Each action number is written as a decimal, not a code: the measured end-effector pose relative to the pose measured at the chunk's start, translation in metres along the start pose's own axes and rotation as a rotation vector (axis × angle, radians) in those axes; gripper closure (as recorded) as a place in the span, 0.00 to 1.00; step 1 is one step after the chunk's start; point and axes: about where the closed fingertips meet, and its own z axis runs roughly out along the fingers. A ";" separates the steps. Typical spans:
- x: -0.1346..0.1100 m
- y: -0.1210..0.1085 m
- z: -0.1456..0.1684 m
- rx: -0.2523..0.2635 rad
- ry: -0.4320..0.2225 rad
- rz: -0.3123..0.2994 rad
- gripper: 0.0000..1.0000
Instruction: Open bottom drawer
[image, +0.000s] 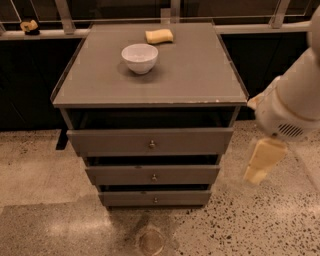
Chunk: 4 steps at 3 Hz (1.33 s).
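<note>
The bottom drawer is the lowest and narrowest of three grey-brown fronts of a small cabinet, with a tiny brass knob at its centre. Its front sits just behind the line of the middle drawer and none of its inside shows. My gripper, a cream piece hanging from the white arm, is in the air to the right of the cabinet. It is a little higher than the cabinet top and touches nothing.
A white bowl and a yellow sponge rest on the cabinet top. The top drawer is the widest front. Speckled floor lies in front, with a round drain. A dark wall with a railing is behind.
</note>
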 end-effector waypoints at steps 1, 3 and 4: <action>0.002 0.021 0.062 -0.018 0.055 0.031 0.00; 0.020 0.026 0.165 -0.062 0.100 0.206 0.00; 0.045 0.012 0.219 -0.167 0.039 0.374 0.00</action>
